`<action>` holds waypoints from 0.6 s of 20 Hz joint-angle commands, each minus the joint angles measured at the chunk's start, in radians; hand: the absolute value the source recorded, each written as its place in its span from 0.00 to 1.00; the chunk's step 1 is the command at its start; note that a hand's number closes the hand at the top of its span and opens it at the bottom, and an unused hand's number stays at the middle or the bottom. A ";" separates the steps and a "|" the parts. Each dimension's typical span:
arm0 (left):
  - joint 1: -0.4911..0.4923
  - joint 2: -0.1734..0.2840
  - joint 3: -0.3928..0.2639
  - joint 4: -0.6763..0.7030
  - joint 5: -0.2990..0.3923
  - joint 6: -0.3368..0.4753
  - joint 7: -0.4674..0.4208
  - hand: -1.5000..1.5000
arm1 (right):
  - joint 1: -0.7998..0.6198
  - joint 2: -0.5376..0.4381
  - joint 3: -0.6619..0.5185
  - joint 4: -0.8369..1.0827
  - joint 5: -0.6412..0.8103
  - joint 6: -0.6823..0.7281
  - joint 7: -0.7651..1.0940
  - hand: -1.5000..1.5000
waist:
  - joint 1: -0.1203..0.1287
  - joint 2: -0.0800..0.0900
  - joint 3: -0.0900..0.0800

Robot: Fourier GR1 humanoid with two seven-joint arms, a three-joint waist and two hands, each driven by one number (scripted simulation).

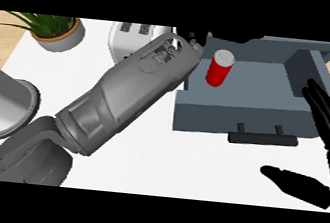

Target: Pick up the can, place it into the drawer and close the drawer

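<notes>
A red can point(219, 68) with a white top stands upright inside the open grey drawer point(250, 109), near its back left corner. My left forearm slants up from the lower left. Its hand point(192, 36) sits at the view's top edge, just up and left of the can. The fingers are loose and not round the can. My right hand point(328, 122) is open at the right edge with straight fingers over the drawer's right wall, thumb point(295, 182) low beside the front. The drawer's dark handle point(262, 139) faces me.
A potted plant point(55, 31) stands at the back left, with a white toaster point(131, 39) beside it, partly behind my left forearm. A large grey metal pot point(2, 99) sits at the left edge. White counter point(193, 161) lies in front of the drawer.
</notes>
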 commanded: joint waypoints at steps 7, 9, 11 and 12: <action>-0.005 0.057 -0.001 -0.087 -0.043 0.002 0.119 0.00 | -0.035 -0.012 0.086 0.318 0.326 -0.176 -0.053 0.00 | 0.055 -0.018 0.000; 0.011 0.066 0.013 -0.112 -0.064 0.008 0.126 0.00 | -0.122 0.053 0.102 0.371 0.335 -0.197 -0.007 0.00 | 0.050 -0.016 0.000; 0.054 0.122 0.009 -0.139 -0.072 -0.016 0.143 0.00 | -0.148 0.087 0.099 0.443 0.356 -0.256 -0.007 0.00 | 0.056 -0.016 0.000; 0.015 0.147 0.014 -0.172 -0.076 0.002 0.183 0.00 | -0.166 0.088 0.080 0.490 0.351 -0.280 -0.023 0.00 | 0.061 -0.018 0.000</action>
